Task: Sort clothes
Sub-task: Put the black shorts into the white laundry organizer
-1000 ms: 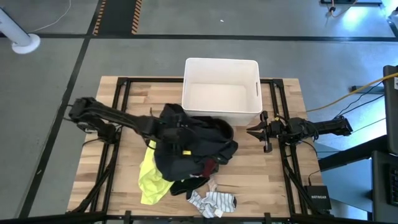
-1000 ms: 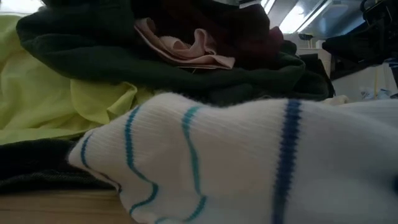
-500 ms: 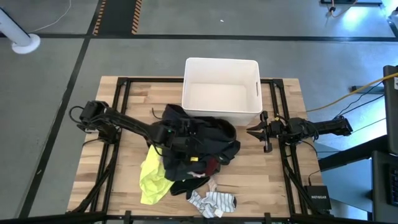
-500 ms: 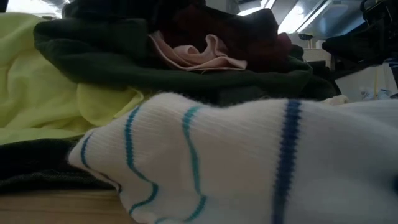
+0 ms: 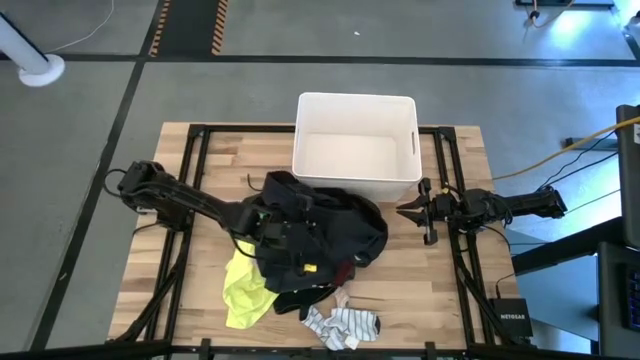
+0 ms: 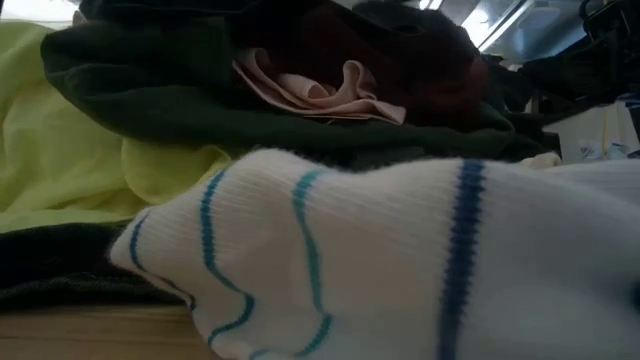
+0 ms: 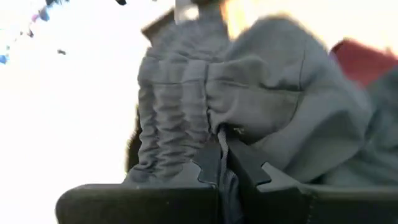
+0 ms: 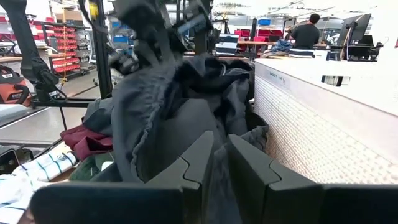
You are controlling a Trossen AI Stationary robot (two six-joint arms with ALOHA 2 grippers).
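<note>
**Sorting barely begun: every garment is on the table and the bin holds nothing**

While the left gripper (image 5: 283,232) sits buried in the heap, you can see its fingers (image 7: 208,171) pinched closed on a gathered fold of the black garment (image 5: 330,225); nothing has been lifted clear. Going left to right across the wooden table (image 5: 175,290): the neon yellow piece (image 5: 245,290) spills out at the near left of the heap, the black garment forms its bulk at the centre, a maroon piece (image 5: 343,271) peeks out underneath, and the striped piece (image 5: 345,325) lies alone at the near edge. The white bin (image 5: 355,145), just beyond the heap, looks empty, so by my judgement the whole sort remains to do. Further right, the right gripper (image 5: 405,211) waits beside the bin, its fingers (image 8: 193,162) nearly together and holding nothing.

Much is hidden from you. The low view is filled by the striped piece, with a dark green garment (image 6: 150,95) and a pinkish piece (image 6: 320,90) behind it. How many garments the heap contains cannot be counted, and whether the left grip has caught one layer or several is unclear.
</note>
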